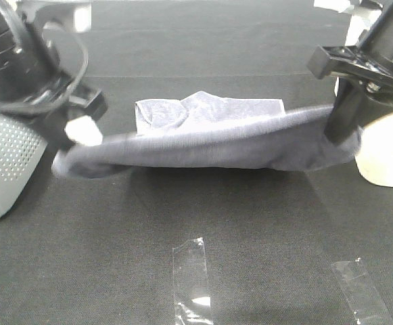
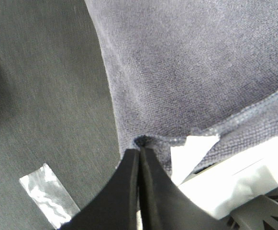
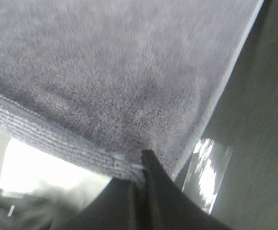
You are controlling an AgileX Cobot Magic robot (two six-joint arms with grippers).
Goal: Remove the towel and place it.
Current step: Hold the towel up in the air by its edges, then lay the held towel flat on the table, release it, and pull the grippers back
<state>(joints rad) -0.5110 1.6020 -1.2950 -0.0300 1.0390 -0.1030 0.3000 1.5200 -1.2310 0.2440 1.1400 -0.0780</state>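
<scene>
The towel [image 1: 210, 142], greyish-lavender terry cloth, hangs stretched between my two grippers above the dark mat, sagging in the middle; its far part [image 1: 210, 108] lies folded on the mat behind. My left gripper [image 1: 71, 139] is shut on the towel's left corner. In the left wrist view the black jaws meet at a pinched corner of the towel [image 2: 186, 72], with the left gripper [image 2: 140, 151] pressed shut. My right gripper [image 1: 341, 128] is shut on the right corner. The right wrist view shows the towel [image 3: 110, 67] and its hem caught in the right gripper [image 3: 141, 160].
A grey perforated basket [image 1: 3, 162] stands at the left edge, beside the left arm. A white object [image 1: 389, 152] sits at the right edge under the right arm. Strips of clear tape [image 1: 191, 281] [image 1: 362, 291] lie on the dark mat [image 1: 250, 223] near the front.
</scene>
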